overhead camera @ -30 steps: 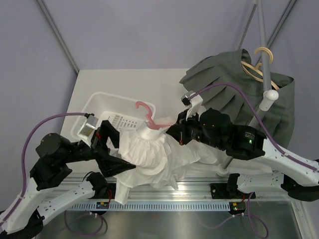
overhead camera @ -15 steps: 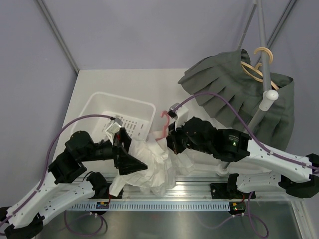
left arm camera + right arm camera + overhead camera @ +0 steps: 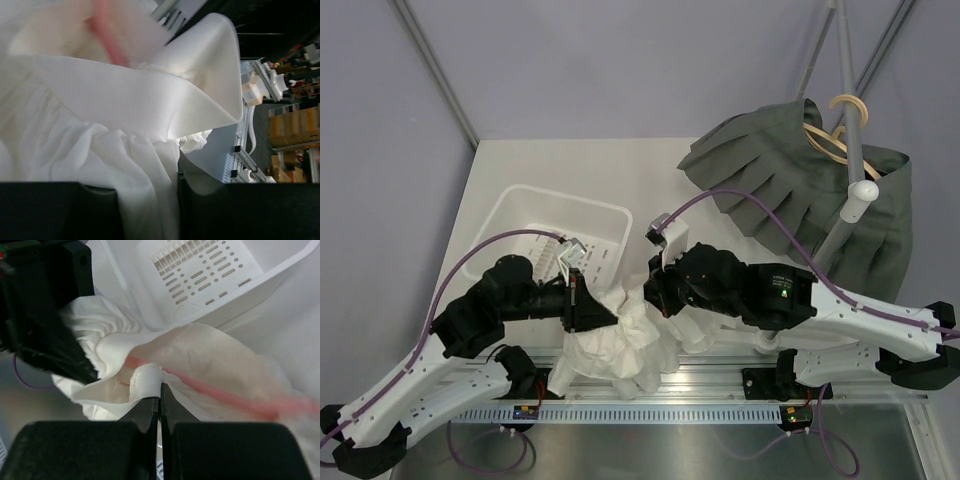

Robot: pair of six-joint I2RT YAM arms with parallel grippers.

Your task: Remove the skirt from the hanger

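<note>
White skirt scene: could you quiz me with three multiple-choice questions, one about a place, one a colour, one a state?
1. Where is the grey skirt? A hanging on the rack at right; B in the basket; C under the basket.
2. The hanger inside the white skirt is: A blue; B pink; C black.
3. The right claw is: A open, empty; B shut on the basket; C shut on the white skirt.
Answers: A, it hangs there; B, pink shows through the cloth; C, it pinches a fold.
</note>
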